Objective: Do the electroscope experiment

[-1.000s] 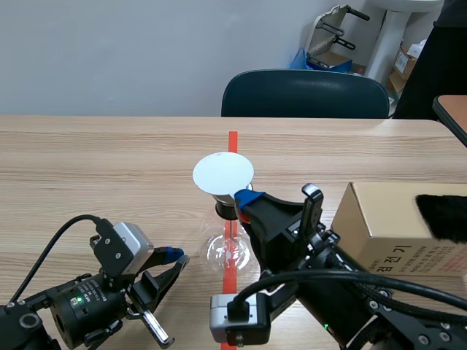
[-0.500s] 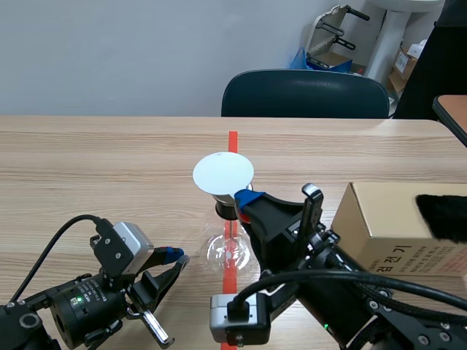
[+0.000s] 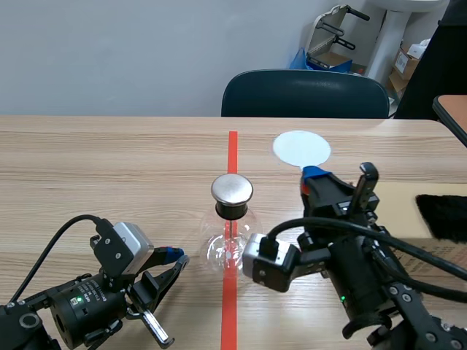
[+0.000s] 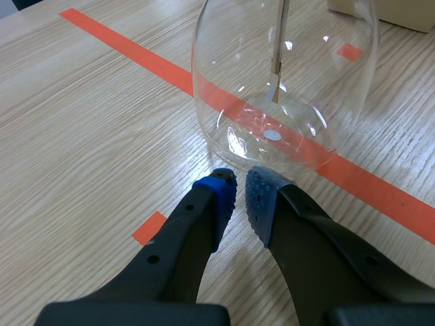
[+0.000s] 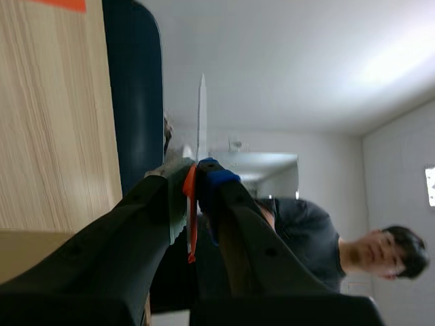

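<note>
The electroscope, a clear glass flask (image 3: 230, 248) with a metal cap (image 3: 232, 189) and a thin strip hanging inside, stands on the red tape line. My right gripper (image 3: 315, 175) is raised to the right of the flask and shut on the handle of a white disc (image 3: 301, 149), which is held in the air beyond the cap. In the right wrist view the disc (image 5: 202, 115) shows edge-on between the fingers of the gripper (image 5: 197, 166). My left gripper (image 4: 239, 190) rests low on the table, shut on nothing, its tips just short of the flask (image 4: 285, 75).
A cardboard box (image 3: 408, 208) with a black furry cloth (image 3: 442, 215) on it lies at the right, behind my right arm. A dark chair (image 3: 305, 93) stands across the table. A person (image 5: 319, 238) appears beyond the gripper in the right wrist view.
My right arm has lifted the white disc off the flask's cap and carried it to the right and farther away. The metal cap now shows. The left arm has not moved.
</note>
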`<move>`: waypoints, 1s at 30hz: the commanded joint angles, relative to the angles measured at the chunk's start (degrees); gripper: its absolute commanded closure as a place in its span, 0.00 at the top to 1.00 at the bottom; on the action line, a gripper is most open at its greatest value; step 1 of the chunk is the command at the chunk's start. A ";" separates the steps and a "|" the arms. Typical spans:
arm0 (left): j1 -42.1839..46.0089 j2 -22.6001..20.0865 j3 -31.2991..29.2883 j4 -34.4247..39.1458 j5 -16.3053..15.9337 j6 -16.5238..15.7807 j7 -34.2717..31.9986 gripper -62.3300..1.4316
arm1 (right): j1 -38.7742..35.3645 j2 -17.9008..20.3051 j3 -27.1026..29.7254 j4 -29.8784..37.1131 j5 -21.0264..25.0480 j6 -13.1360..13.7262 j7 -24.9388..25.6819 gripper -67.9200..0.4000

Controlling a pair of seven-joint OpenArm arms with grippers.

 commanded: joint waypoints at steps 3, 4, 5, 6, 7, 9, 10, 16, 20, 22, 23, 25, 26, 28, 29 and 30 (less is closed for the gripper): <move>-0.04 0.26 -0.04 0.79 -0.35 0.04 -1.01 0.16 | 0.26 0.31 0.39 0.42 -0.17 -0.42 -6.62 0.02; -0.04 0.26 -0.04 0.79 -0.35 0.04 -1.01 0.16 | 0.26 0.31 0.39 0.42 -0.20 -0.42 -8.41 0.02; -0.04 0.26 -0.04 0.79 -0.35 0.04 -1.01 0.16 | 0.26 0.31 0.39 0.42 -0.20 -0.42 -10.08 0.02; -0.04 0.26 -0.04 0.79 -0.35 0.04 -1.01 0.16 | 0.26 0.31 0.39 0.42 -0.20 -0.42 -11.61 0.02; -0.04 0.26 -0.04 0.79 -0.35 0.04 -1.03 0.16 | 0.22 0.31 0.39 0.42 -0.20 -0.42 -12.94 0.02; -0.04 0.26 -0.04 0.79 -0.37 0.04 -1.03 0.16 | 0.13 0.31 0.39 0.42 -0.22 -0.42 -15.19 0.02; -0.07 0.26 -0.04 0.79 -0.37 0.04 -1.03 0.16 | 0.00 0.31 0.39 0.42 -0.24 -0.42 -16.00 0.02; -0.07 0.28 -0.04 0.79 -0.37 0.04 -1.07 0.16 | -0.17 0.31 0.44 0.42 -0.55 -0.42 -17.31 0.02; -0.07 0.28 -0.04 0.79 -0.37 0.04 -1.46 0.16 | -0.15 0.31 0.44 0.42 -0.92 -0.42 -15.96 0.02; -0.07 0.28 -0.04 0.79 -0.37 0.04 -1.46 0.16 | -0.15 0.31 0.44 0.42 -0.92 -0.42 -13.92 0.02; -0.07 0.28 -0.04 0.79 -0.37 0.04 -1.46 0.16 | -0.15 0.31 0.44 0.42 -0.92 -0.42 -12.61 0.02; -0.07 0.28 -0.04 0.79 -0.37 0.04 -1.46 0.16 | -0.15 0.31 0.44 0.42 -0.92 -0.42 -9.49 0.02; -0.07 0.28 -0.04 0.79 -0.37 0.04 -1.46 0.16 | -0.15 0.31 0.44 0.42 -0.92 -0.42 -7.78 0.02; -0.07 0.28 -0.04 0.79 -0.37 0.04 -1.46 0.16 | -0.15 0.31 0.44 0.42 -0.92 -0.42 -4.22 0.02; -0.07 0.28 -0.04 0.79 -0.37 0.04 -1.46 0.16 | -0.15 0.31 0.44 0.42 -0.90 -0.42 -2.29 0.02; -0.07 0.28 -0.04 0.79 -0.37 0.04 -1.46 0.16 | -0.15 0.31 0.44 0.42 -0.90 -0.42 -0.42 0.02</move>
